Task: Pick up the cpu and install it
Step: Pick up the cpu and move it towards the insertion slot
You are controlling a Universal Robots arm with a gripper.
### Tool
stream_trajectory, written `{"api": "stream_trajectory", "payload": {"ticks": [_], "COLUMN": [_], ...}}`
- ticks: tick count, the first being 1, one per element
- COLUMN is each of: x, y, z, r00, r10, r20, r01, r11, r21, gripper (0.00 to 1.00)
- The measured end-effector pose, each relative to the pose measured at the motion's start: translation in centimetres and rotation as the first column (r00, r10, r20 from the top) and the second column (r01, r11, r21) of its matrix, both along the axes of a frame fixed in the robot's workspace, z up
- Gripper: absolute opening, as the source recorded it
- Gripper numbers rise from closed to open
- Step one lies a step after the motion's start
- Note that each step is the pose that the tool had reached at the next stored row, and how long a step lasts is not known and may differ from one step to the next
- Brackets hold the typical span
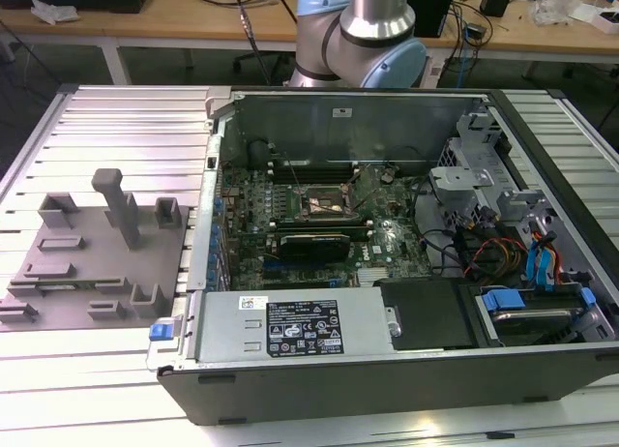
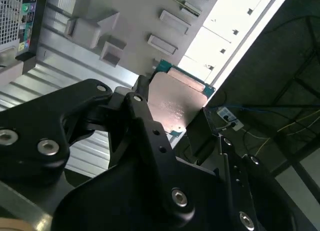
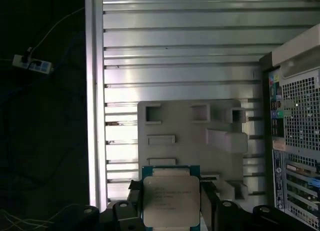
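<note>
1. Between the fingers of the gripper (image 3: 171,193): the cpu (image 3: 171,207), clamped by two opposite edges, metal lid showing in both wrist views.
2. Beyond the gripper, well apart: grey fixture plate (image 3: 185,128) on ribbed table (image 3: 175,46).
3. Off to one side of the gripper: computer case (image 3: 300,126).

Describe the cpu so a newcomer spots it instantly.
In the first wrist view, find the grey fixture plate on the ribbed table. In front of it, black fingers clamp the cpu: flat, silver, green-rimmed, unlike the plate's dull grey blocks.
</note>
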State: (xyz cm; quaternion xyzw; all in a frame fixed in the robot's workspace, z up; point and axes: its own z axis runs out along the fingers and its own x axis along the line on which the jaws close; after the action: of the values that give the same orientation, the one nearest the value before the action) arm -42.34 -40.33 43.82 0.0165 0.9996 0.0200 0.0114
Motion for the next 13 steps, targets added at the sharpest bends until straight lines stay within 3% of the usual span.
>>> {"api": "stream_trajectory", "payload": {"ticks": [5, 6, 8, 12, 13], "x": [0.00, 0.00, 0.00, 0.00, 0.00], "y": [0.05, 0.08, 0.10, 0.16, 0.16], "z": [1.64, 2.37, 3.19, 4.60, 4.69], "r00": [1.0000, 1.0000, 1.0000, 1.0000, 1.0000], "r10": [0.000, 0.000, 0.000, 0.000, 0.000], "r20": [0.0001, 0.0001, 0.0002, 0.0001, 0.0000], "r01": [0.000, 0.000, 0.000, 0.000, 0.000], "r11": [1.0000, 1.0000, 1.0000, 1.0000, 1.0000], "r21": [-0.0002, -0.0003, -0.0003, -0.0006, -0.0006], "gripper": [0.55, 0.55, 0.55, 0.55, 0.55]}}
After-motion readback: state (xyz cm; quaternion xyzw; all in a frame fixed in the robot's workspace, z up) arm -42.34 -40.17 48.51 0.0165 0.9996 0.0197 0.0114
